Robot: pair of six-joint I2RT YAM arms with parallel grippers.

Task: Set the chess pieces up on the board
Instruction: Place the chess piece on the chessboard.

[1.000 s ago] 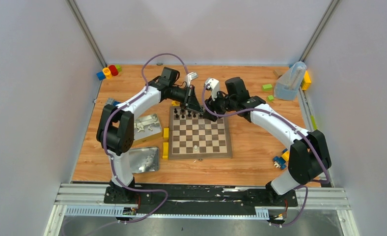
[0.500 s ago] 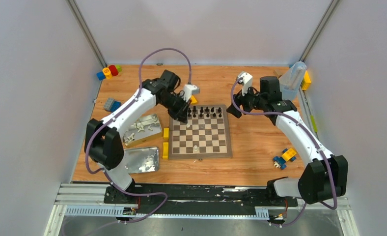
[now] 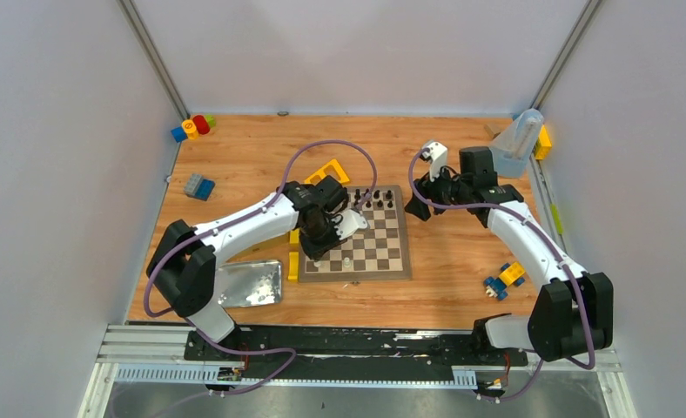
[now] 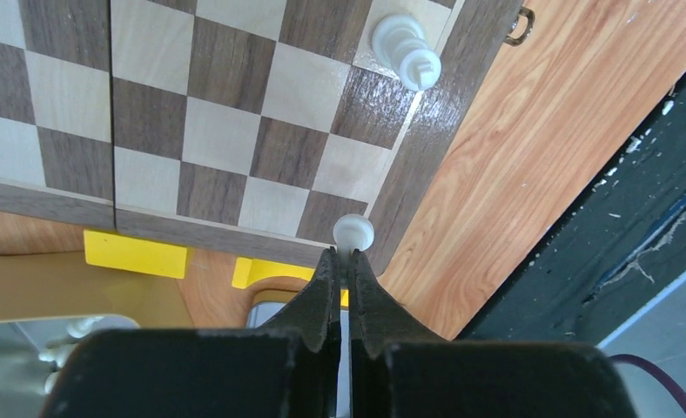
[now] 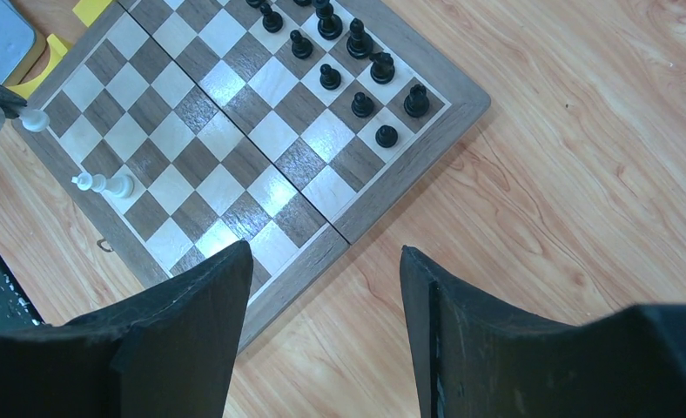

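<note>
The wooden chessboard [image 3: 383, 248] lies mid-table. Several black pieces [image 3: 374, 202] stand on its far rows; they also show in the right wrist view [image 5: 353, 104]. One white piece [image 3: 346, 261] stands on the near row, also in the left wrist view [image 4: 405, 52]. My left gripper [image 4: 344, 254] is shut on a white pawn [image 4: 354, 231] over the board's near-left corner [image 3: 315, 257]. My right gripper [image 5: 322, 251] is open and empty, above bare table by the board's far-right corner [image 3: 413, 209].
A shiny metal tin [image 3: 251, 283] lies left of the board, with yellow blocks [image 3: 294, 266] between them. A yellow arch block [image 3: 331, 171], a blue block [image 3: 198, 185], a toy car [image 3: 505, 279] and a translucent container [image 3: 515, 144] lie around. The table's black front rail [image 4: 601, 218] is near.
My left arm swung from the board's far-left side to its near-left corner and now holds a white pawn. My right arm drew back from the board to the right.
</note>
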